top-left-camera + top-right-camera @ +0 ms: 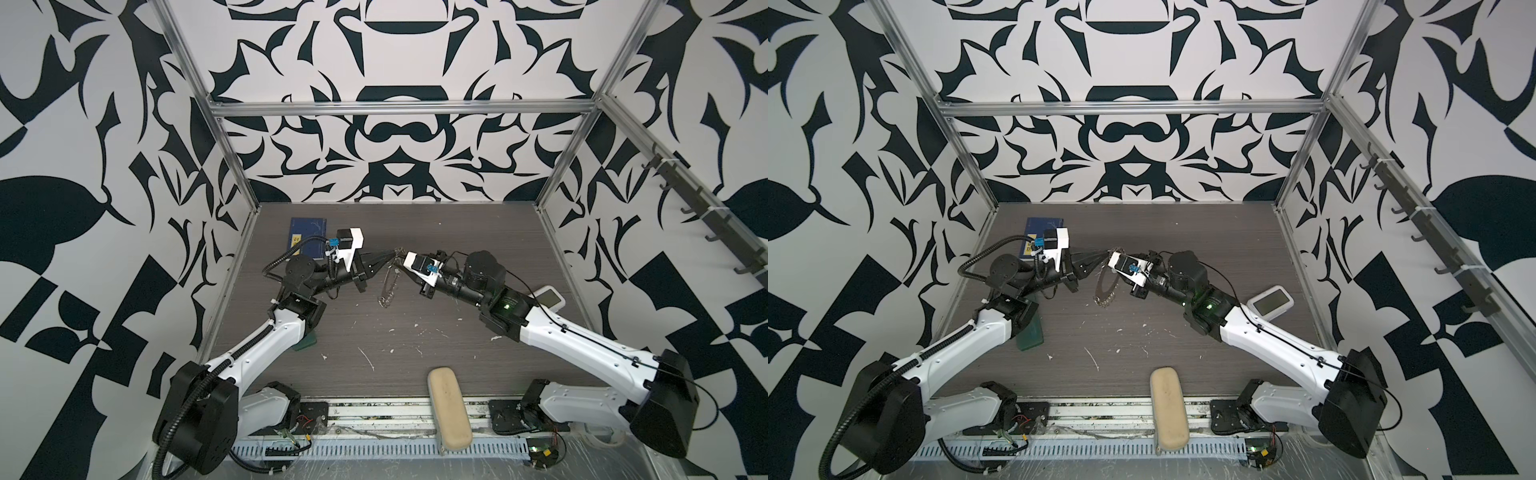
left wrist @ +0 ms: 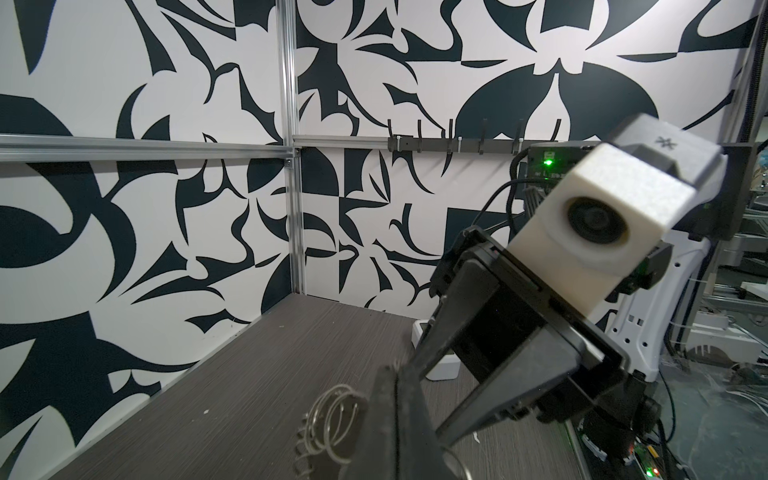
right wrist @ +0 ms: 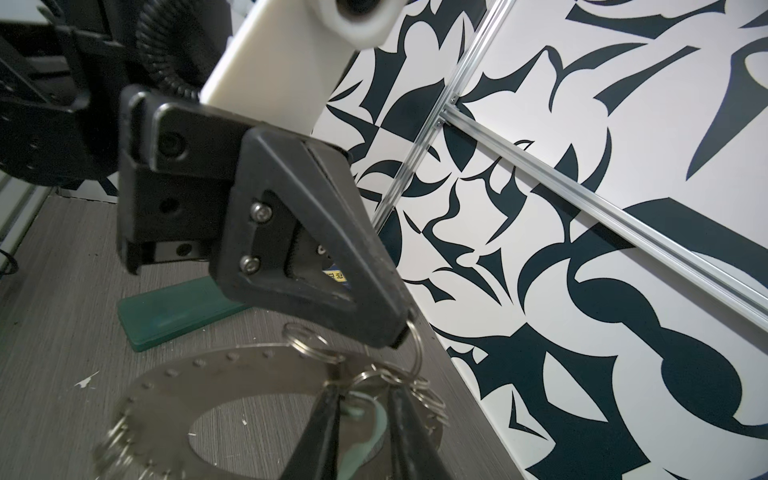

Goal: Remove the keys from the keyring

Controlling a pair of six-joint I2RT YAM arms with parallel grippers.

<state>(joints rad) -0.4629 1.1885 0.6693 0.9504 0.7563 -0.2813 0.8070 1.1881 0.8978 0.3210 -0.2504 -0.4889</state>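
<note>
The biggest thing is the dark gray desk (image 1: 415, 345). Two white and black arms reach over it and meet in the middle, a bit toward the far side. A tan case (image 1: 449, 409) lies at the near edge. A blue book (image 1: 307, 232) lies far back on the left. A green block (image 1: 1030, 332) sits on the left too, partly under the arm there. A white gadget with a screen (image 1: 549, 297) lies on the right. The keyring (image 1: 1105, 286) is a big flat metal hoop with little holes and small wire loops all round it. It hangs over the middle of the desk, between the two arms. The left gripper (image 3: 397, 332) has its jaws pressed together on one small wire loop at the top of the hoop. The right gripper (image 3: 363, 399) reaches in from the right, with its jaws a little apart at the hoop's edge. A small pale key tag (image 3: 376, 415) sits between them. I cannot tell if they squeeze it.
</note>
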